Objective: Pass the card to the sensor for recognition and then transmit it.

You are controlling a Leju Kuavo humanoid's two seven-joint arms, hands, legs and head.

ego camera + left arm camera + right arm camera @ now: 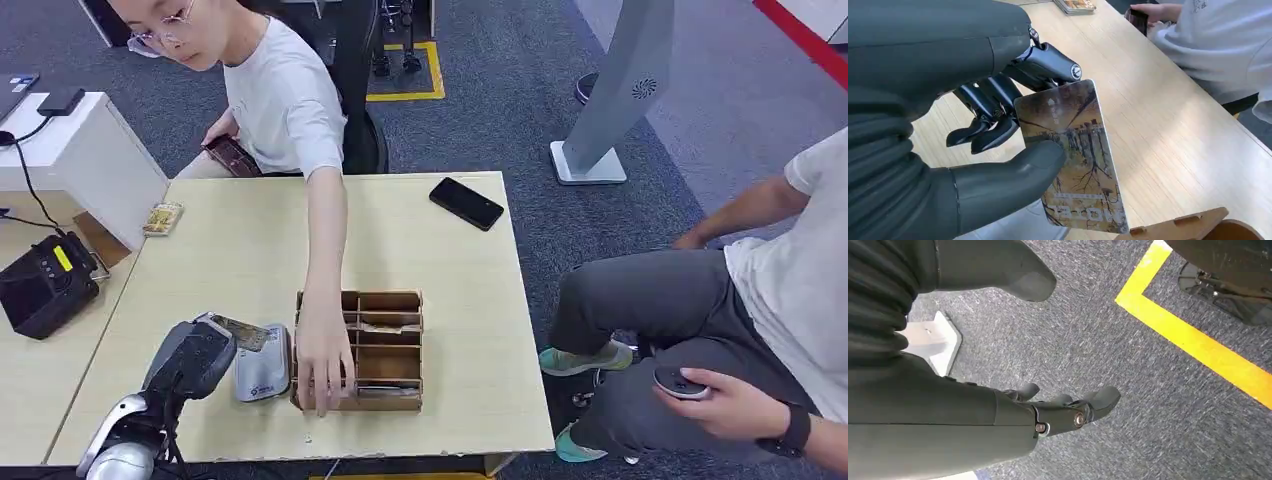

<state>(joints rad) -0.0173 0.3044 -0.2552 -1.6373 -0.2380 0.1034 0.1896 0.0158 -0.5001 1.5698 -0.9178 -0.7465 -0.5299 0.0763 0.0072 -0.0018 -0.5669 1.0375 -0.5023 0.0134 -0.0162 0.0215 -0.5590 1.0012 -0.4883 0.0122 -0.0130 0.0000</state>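
Note:
My left hand (pixel 195 357) hovers over the table's near left part and pinches a brown picture card (pixel 241 333) between thumb and fingers. Up close, the card (pixel 1073 155) shows bare trees and pale lettering, with the thumb (pixel 1013 180) pressed on its face. Directly beside the hand lies the grey card sensor (pixel 262 369), flat on the table; the card's edge sits over it. My right hand (pixel 1058 412) hangs over grey carpet with fingers loosely apart and nothing in it.
A wooden compartment box (pixel 385 345) stands right of the sensor; a person's hand (pixel 322 360) reaches into its near left corner. A black phone (pixel 466 203) lies far right, a small card pack (pixel 162 218) far left. Another person sits at right.

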